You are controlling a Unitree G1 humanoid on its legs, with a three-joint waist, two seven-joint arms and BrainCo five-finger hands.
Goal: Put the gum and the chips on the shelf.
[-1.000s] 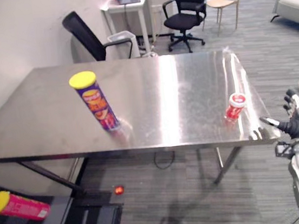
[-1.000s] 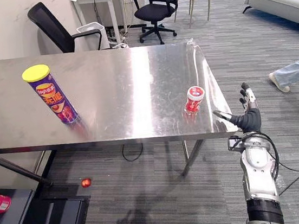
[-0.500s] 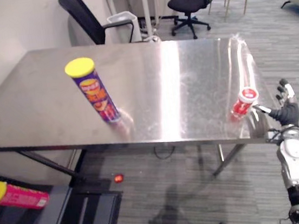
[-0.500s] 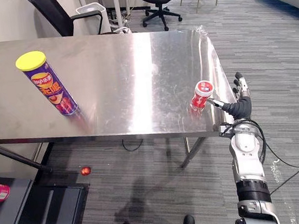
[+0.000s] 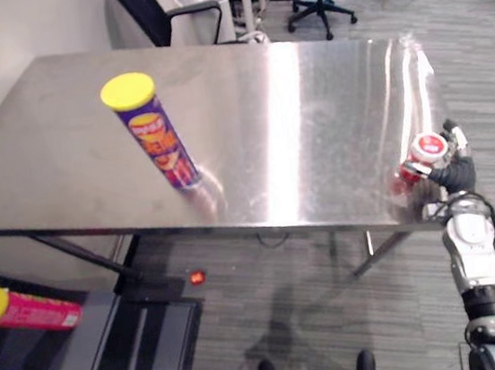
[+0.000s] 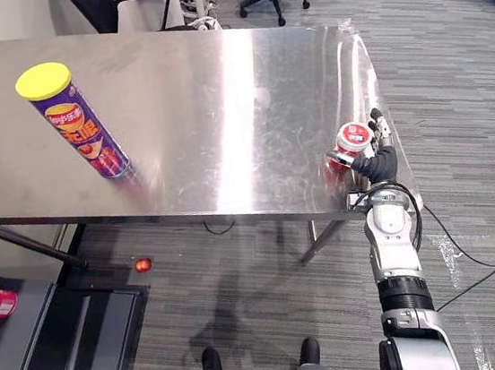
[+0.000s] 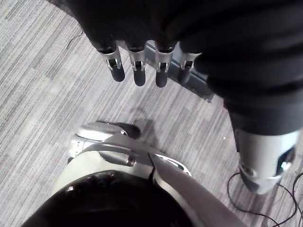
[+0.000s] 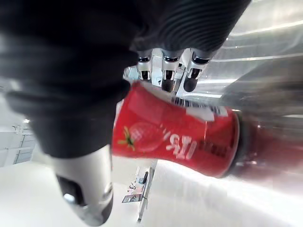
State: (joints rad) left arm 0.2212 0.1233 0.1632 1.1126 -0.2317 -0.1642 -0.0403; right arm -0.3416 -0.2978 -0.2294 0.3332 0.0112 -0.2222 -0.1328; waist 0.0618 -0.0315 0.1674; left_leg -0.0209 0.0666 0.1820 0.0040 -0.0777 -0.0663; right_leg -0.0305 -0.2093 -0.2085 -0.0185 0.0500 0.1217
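The left hand (image 7: 138, 67) hangs relaxed above the carpet (image 7: 42, 99). The right hand (image 6: 373, 164) is unclenched, its straight fingers and thumb flanking the red gum can (image 6: 350, 138) at the worktop (image 6: 220, 107) edge. The chips tube (image 6: 75, 125) stands upright, well left of that hand.

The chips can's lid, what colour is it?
Yellow: the lid tops a purple can. It shows best in the left eye view.

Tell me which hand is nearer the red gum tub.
Right. The right hand is at the gum tub near the right front corner of the table, tub between thumb and fingers; the left hand hangs over the carpet.
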